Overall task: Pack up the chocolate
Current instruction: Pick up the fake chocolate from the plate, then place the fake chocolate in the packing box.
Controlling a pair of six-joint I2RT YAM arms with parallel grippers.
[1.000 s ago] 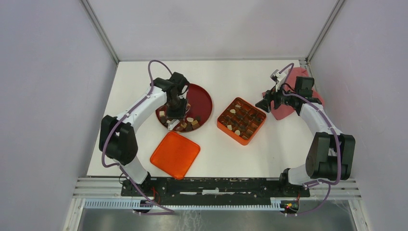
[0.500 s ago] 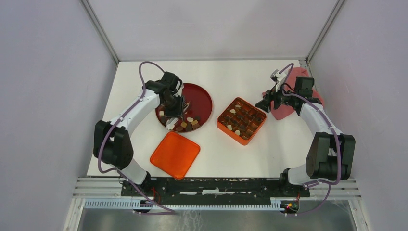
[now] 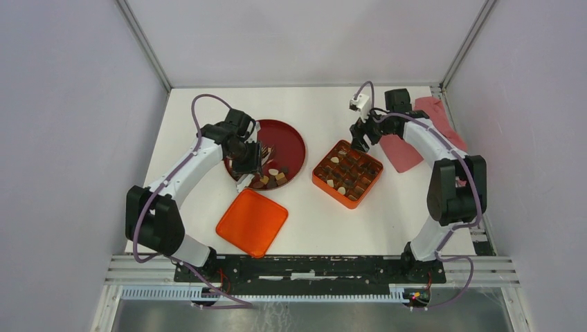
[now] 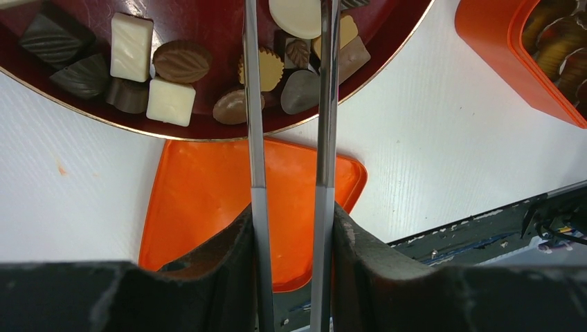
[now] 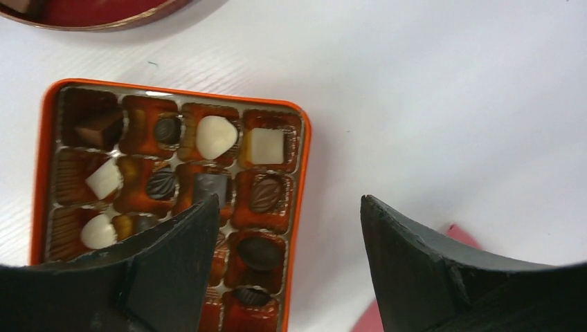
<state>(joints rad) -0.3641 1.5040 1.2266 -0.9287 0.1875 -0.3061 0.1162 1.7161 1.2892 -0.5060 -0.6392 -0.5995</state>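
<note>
Swung left off the pink cloth, the right gripper hangs released and empty over the far edge of the orange box. The left gripper shows thin blades parted. Whether they grasp anything I cannot tell. It sits directly over the chocolate heaped at the near rim of the red plate, left of the box.

And here's the right gripper, hanging with its jaws spread wide! Under one finger lies the orange box, its side edge running right between the tips. The other finger hangs over bare white table. Ahead of the tips, chocolate sits in many compartments, one apiece: white, cream and dark pieces. Far beyond the fingertips curves the dark red plate. A pink scrap peeks out just beside that second finger.
</note>
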